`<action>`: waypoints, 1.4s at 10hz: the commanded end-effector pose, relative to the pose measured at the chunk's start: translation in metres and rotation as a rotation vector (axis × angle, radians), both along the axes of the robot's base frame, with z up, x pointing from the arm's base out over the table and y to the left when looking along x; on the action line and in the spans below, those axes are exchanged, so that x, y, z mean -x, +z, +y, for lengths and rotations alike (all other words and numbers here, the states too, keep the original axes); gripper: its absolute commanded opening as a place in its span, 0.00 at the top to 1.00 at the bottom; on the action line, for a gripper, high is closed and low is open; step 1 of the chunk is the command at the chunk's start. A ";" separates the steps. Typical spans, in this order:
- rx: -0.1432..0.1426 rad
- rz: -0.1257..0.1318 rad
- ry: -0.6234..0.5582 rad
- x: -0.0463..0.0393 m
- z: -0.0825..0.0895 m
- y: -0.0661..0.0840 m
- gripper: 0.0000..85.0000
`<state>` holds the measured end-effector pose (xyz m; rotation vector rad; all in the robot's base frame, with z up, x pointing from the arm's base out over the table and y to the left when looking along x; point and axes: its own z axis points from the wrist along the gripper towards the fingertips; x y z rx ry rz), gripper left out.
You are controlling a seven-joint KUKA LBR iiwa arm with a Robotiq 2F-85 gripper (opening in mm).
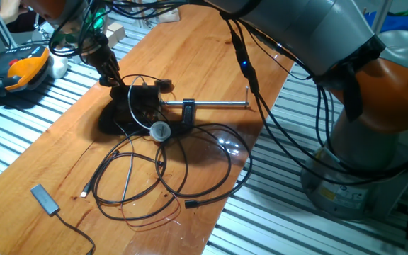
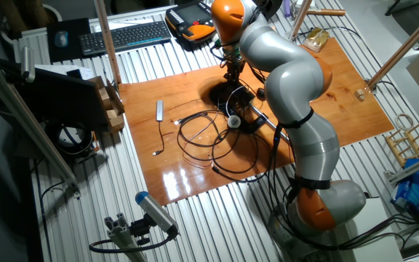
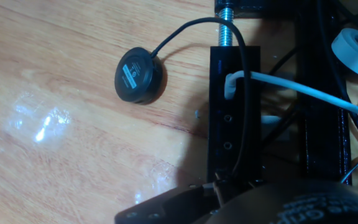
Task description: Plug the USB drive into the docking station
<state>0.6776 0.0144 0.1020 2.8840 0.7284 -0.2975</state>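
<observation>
Hand [image 1: 110,74] position: low over the docking station [image 3: 234,112], at the far end of the wooden table [image 1: 211,64]. In the hand view, the dark fingers fill the bottom edge, with a small metal tip between them that is probably the plug of the black puck's cable; the jaws appear closed on it. The plug is judged light, rigid and short, so a firm pinch on its rear end, leaving the tip free, suits insertion. The docking station lies lengthwise ahead of the fingers, its face showing a row of small ports, a white cable [image 3: 303,90] plugged in and a black cable [image 3: 244,93] draped across it. The station is held in a metal vise and should stay put under push force. The arm [image 2: 289,73] reaches steeply down from above, wrist bent toward the table. A round black puck [image 3: 138,75] lies just beside the station.
</observation>
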 end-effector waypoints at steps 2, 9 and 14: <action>0.006 0.003 0.003 0.0003 0.000 0.001 1.00; 0.022 0.005 0.018 0.0001 0.001 0.009 0.20; 0.009 -0.009 0.096 -0.0010 0.000 0.017 0.20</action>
